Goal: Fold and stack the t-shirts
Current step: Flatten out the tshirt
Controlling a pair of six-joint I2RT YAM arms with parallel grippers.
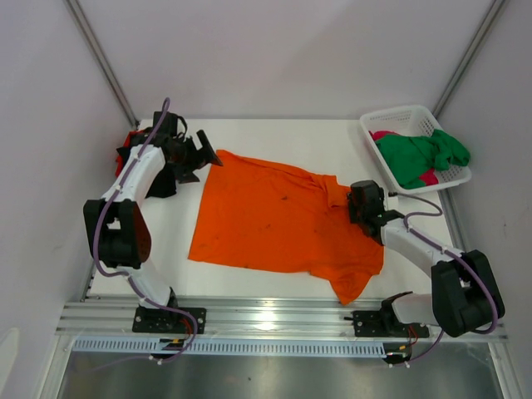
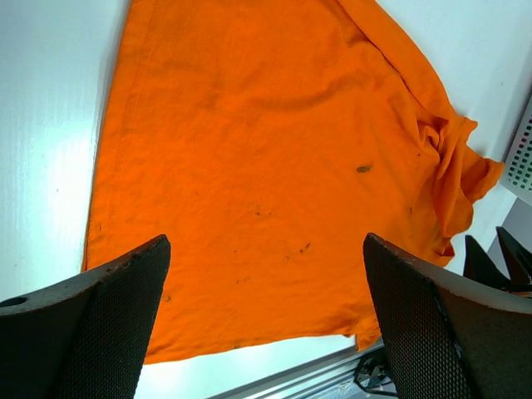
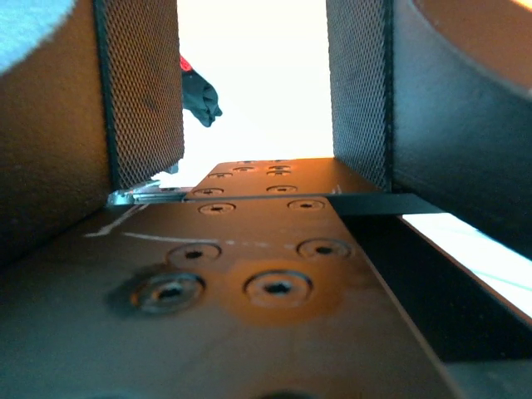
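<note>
The orange shirt [image 1: 274, 220] lies spread on the table [image 1: 274, 137] for folding, the left claw [image 1: 198, 156] gaping wide by its far-left corner, the right claw [image 1: 357, 206] apart at its bunched sleeve, seemingly gripping nothing.

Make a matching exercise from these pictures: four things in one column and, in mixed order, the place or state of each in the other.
Things
1. orange t-shirt
2. green t-shirt
3. basket
4. left gripper

Place or state
A. lying in the basket
B. at the far right corner of the table
C. spread out in the middle of the table
D. open wide, over the orange t-shirt's far left corner

Pairs: 1-C, 2-A, 3-B, 4-D
</note>
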